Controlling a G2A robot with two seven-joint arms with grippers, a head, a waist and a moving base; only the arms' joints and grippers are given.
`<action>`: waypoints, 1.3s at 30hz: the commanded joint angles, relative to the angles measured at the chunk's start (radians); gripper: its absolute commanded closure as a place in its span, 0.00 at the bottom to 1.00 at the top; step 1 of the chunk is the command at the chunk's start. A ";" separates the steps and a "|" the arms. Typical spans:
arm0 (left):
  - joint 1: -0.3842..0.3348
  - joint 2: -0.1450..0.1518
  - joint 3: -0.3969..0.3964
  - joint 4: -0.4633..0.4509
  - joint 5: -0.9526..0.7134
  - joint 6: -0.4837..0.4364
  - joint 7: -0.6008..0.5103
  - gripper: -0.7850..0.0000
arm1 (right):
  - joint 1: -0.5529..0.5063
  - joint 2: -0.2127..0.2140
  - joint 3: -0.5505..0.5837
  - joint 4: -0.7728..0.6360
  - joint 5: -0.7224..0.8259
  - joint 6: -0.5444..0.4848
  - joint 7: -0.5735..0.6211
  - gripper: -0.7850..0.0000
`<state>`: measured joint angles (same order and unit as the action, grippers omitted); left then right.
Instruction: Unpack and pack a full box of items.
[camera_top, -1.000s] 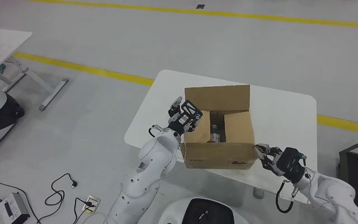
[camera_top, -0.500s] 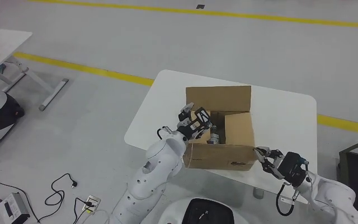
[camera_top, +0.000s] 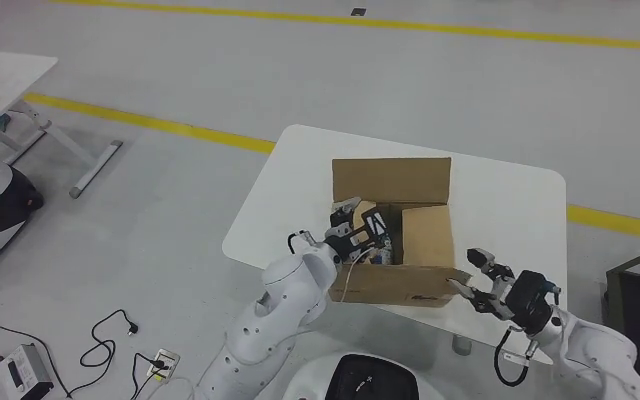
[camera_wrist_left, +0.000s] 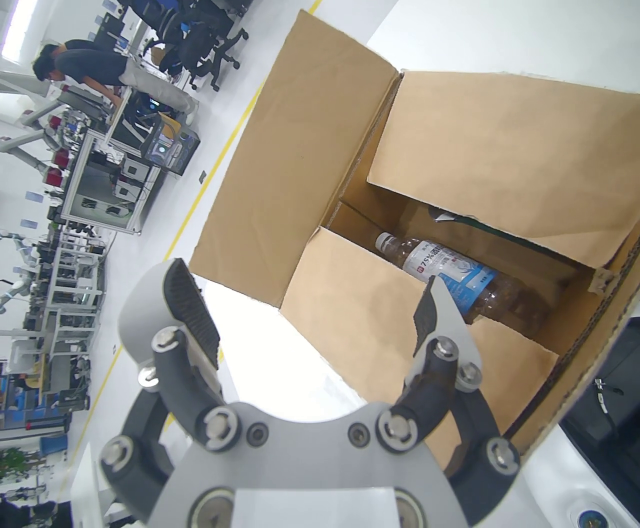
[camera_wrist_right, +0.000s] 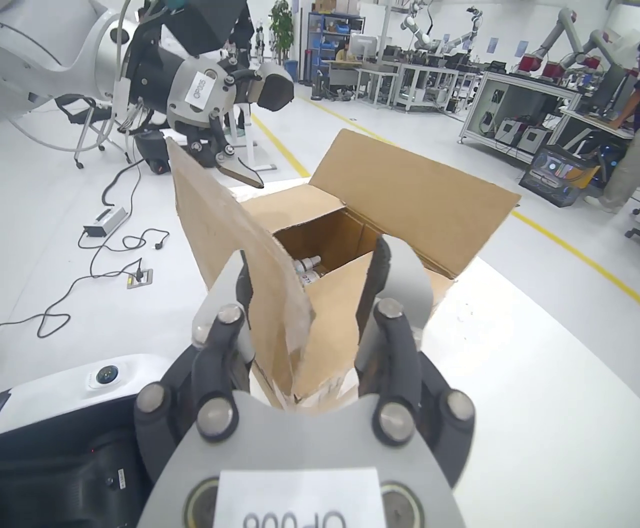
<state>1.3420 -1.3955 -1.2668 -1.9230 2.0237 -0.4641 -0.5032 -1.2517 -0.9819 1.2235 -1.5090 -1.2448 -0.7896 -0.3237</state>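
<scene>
The cardboard box (camera_top: 400, 286) stands on the near half of the white table (camera_top: 300, 190), its top open. Its far flap (camera_top: 392, 178) stands up and leans slightly back, its right flap (camera_top: 428, 235) is tipped in over the opening, and the left flap (camera_wrist_left: 360, 310) is folded down into the box. In the left wrist view a clear bottle (camera_wrist_left: 450, 280) with a white cap and a blue and white label lies on its side in the gap between those two flaps; the right wrist view shows white bottle tops (camera_wrist_right: 307, 267) low inside the same opening. The left gripper (camera_top: 362, 228) hovers over the box's left edge, above the folded left flap, with its fingers spread wide and nothing between them; the left wrist view shows both ribbed pads (camera_wrist_left: 192, 305) bare. The right gripper (camera_top: 475, 278) sits at the box's near right corner. In its wrist view the near flap (camera_wrist_right: 235, 260) stands up tilted and runs between the two fingers (camera_wrist_right: 397, 280), which are apart and straddle it; the flap lies close to one finger with a clear gap to the other. The same view shows the left gripper (camera_wrist_right: 262, 135) beyond the flap's top edge. A power strip (camera_wrist_right: 105, 220) with trailing cables lies on the grey floor beside the table, and a yellow line (camera_top: 150, 122) crosses the floor behind it.
</scene>
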 joint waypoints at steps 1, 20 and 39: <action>0.006 0.002 0.003 -0.009 0.002 -0.008 0.005 0.00 | -0.005 0.000 0.019 0.020 0.062 -0.005 -0.018 0.00; 0.175 0.032 0.017 -0.156 0.009 -0.168 0.017 0.00 | -0.029 -0.017 0.070 0.146 0.439 0.071 0.137 1.00; 0.213 0.047 0.026 -0.147 0.003 -0.120 0.018 0.00 | 0.035 -0.028 -0.079 0.099 0.364 -0.223 0.417 1.00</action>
<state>1.5587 -1.3488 -1.2384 -2.0709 2.0295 -0.5921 -0.4838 -1.2194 -1.0097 1.1528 -1.4083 -0.8744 -1.0009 0.0837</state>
